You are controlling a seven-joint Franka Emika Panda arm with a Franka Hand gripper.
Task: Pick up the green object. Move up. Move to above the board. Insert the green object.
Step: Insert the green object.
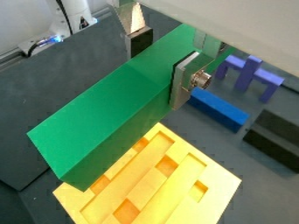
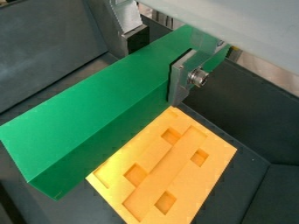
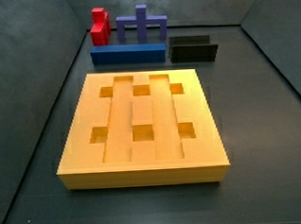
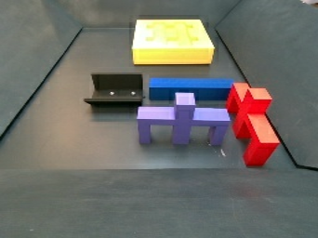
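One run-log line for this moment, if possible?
gripper: shut on green object | position: above board | not inserted | side views: gripper unseen

The green object (image 2: 100, 118) hides part of one long side of the board (image 2: 163, 166) in both wrist views. The gripper (image 1: 162, 61) shows two silver fingers; neither appears in either side view.

The board (image 3: 141, 133) fills the centre of the frame — yellow-orange, grooved lengthwise, with six square holes. Behind it, toward the top, lie a blue bar (image 3: 126, 56) and a black block (image 3: 195, 49). Further back stand a red piece (image 3: 100, 27) and a purple piece (image 3: 142, 22) — no tool shows.
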